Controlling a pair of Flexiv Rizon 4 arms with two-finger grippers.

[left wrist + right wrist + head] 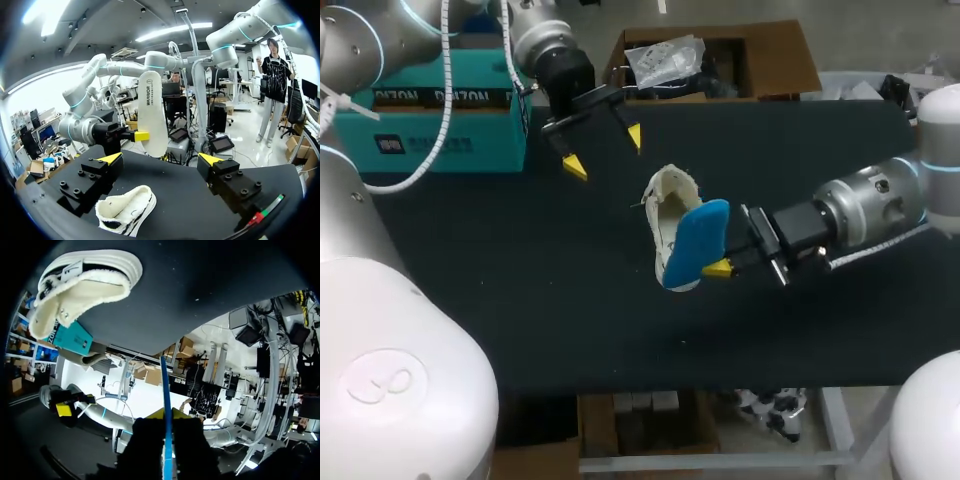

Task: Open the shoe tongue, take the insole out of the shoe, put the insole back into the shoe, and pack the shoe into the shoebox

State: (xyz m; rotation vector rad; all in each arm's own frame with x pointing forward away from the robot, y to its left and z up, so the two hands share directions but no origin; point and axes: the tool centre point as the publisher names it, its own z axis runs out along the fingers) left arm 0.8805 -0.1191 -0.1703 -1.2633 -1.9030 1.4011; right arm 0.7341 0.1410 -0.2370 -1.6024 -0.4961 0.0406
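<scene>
Right gripper (pixel 720 267): shut on one end of the insole (pixel 701 238), thin edge pinched between the yellow tips. In its own wrist view the insole runs edge-on straight out from the fingers.
- Insole is clear of the bench (pixel 520 280), blue face toward the head camera. The pale top face faces the left wrist camera, where it stands near upright.
- In the head view it overlaps the toe half of the shoe (pixel 668 205). Whether it touches the shoe I cannot tell.
- Judgement: gripping at one end leaves the long free end to lead into the opening. The insole is out, so refitting looks like the step in hand.

Left gripper (pixel 605 150): fingers spread wide, holding nothing. It hangs above the bench just beyond the shoe's fleecy collar.
- In its wrist view the shoe (pixel 125 210) lies below and between the fingers, untouched.
- Judgement: well placed to pin the shoe or hold the tongue back while the insole goes in.

Shoe: pale, on its sole mid-bench, collar toward the far side, toe toward the robot. Tongue position not readable.

Surface: bench is black and matte, and the pale shoe shows up well against it.
- Shoebox (pixel 440 125), teal, sits at the far-left corner, well apart from the shoe. It looks lidded from above, but that is not certain.
- A brown carton (pixel 780 55) with a plastic bag in it stands along the far edge.
- Judgement: packing means carrying the shoe across past the left arm.
</scene>
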